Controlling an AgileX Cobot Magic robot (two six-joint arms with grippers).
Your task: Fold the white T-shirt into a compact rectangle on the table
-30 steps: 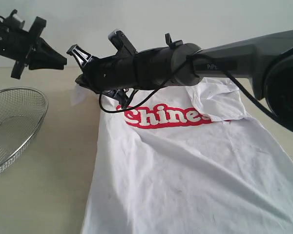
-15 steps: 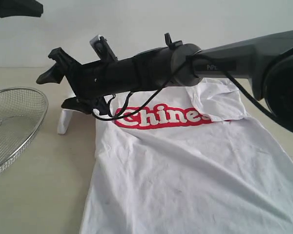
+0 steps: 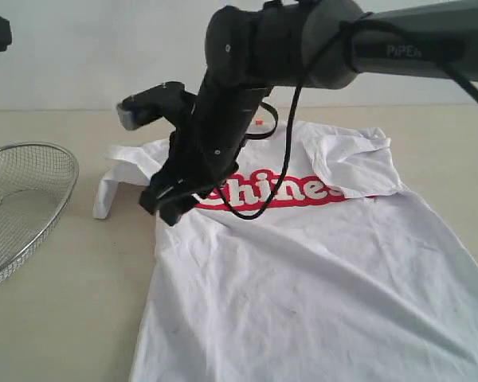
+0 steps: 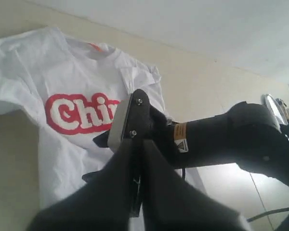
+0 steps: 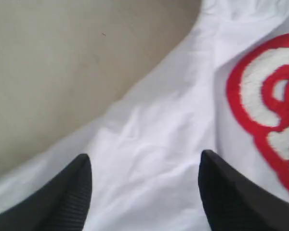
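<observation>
Beige table [image 3: 64, 302] runs back to a plain white wall [image 3: 103, 56], with a wire basket [image 3: 40, 145] at the exterior view's left edge. Reaching across the middle, the right tool [image 5: 144, 192] points down over the shirt [image 3: 303, 278] beside the first letter of the red band [image 3: 303, 191]. Its jaws stand wide apart with nothing between them, though whether the tips touch the cloth is hard to tell. The left tool [image 4: 135, 144] hangs high off to the side, pressed shut and empty. The shirt lies chest-up and wrinkled on the table. One sleeve [image 3: 354, 159] is folded in over the chest, the other [image 3: 119, 171] spreads outward, and an orange tag [image 3: 259, 122] shows at the collar.
</observation>
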